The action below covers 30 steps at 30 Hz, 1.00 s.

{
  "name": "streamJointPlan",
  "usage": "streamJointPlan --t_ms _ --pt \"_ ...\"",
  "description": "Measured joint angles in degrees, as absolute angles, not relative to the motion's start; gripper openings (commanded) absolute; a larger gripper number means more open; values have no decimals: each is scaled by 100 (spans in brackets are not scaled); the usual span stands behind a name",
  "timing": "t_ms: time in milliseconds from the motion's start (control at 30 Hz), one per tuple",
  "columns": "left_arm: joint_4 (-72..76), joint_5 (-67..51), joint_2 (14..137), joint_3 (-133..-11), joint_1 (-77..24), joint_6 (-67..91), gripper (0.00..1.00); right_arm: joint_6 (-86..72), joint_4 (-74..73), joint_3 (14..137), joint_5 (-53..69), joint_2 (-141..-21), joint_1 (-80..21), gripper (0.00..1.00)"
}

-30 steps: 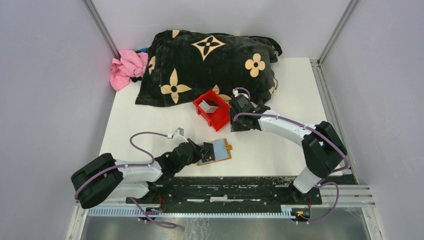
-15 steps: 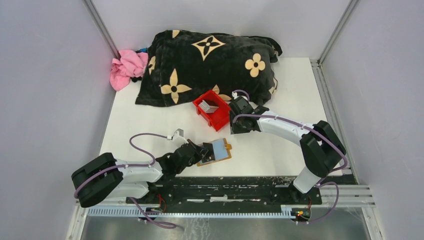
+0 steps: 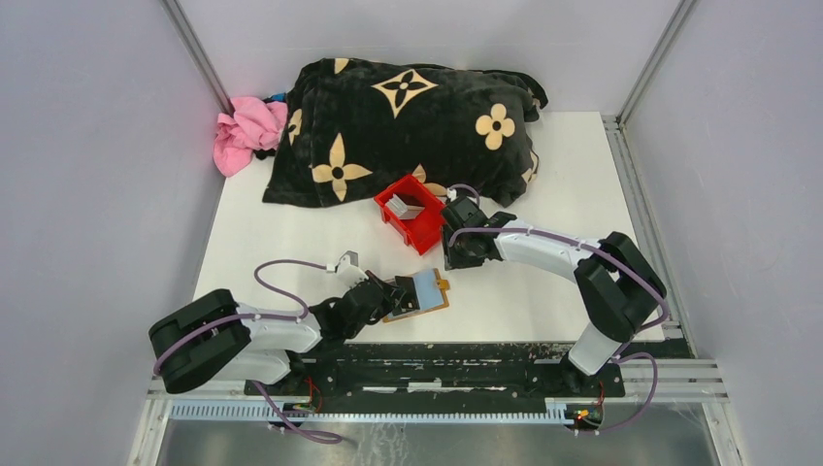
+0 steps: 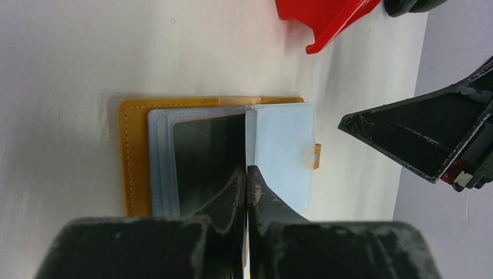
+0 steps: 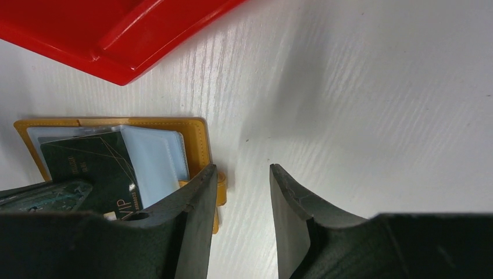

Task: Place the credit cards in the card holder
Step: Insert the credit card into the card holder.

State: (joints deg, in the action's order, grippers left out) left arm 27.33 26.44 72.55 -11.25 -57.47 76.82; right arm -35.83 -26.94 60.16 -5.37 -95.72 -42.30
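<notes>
The white surface [image 3: 573, 175] carries everything. Across its far end lies a big black plush blanket with tan flower shapes [image 3: 408, 126], with a crumpled pink cloth [image 3: 247, 131] against its left edge.

Touching the blanket's near edge, a small red plastic bin [image 3: 412, 218] sits skewed. A grey-silver rectangular card [image 3: 406, 206] leans inside it.

Nearer the arm bases, well clear of the blanket, the tan leather-like folding card holder [image 3: 419, 294] lies opened flat, its pale clear pockets fanned upward. A dark card with gold lines and lettering [image 5: 93, 160] lies in among those pockets.

The left tool [image 3: 396, 294] reaches over the holder from its left side. In the left wrist view its jaws are pressed together on a thin pale sheet [image 4: 246, 139] seen edge-on, standing up from the middle of the pockets. I cannot tell whether this is a card or a pocket leaf.

The right tool [image 3: 454, 254] sits between the bin and the holder, close to both. Its jaws are spread with nothing between them but bare surface. In the right wrist view one finger [image 5: 197, 203] overlaps the holder's edge at its small tab, crowding that side. The bin's corner lies just beyond.
</notes>
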Motion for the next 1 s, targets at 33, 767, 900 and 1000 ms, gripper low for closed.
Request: streamJointPlan --t_ms 33,767,900,1000 --pt "2738 2683 7266 -1129 -5769 7686 3 -3610 -2694 6003 -499 -9583 -4235 45" --pt "2902 3811 7642 -1059 -6510 8702 3 -3883 -2591 5811 -290 -9758 -4268 45" --pt "3059 3946 7762 -1011 -6608 8849 3 -3913 -2571 5789 -279 -9758 -4272 45" --pt "3124 4038 7850 -1000 -6670 9017 3 -3922 -2571 5784 -276 -9758 -4276 45"
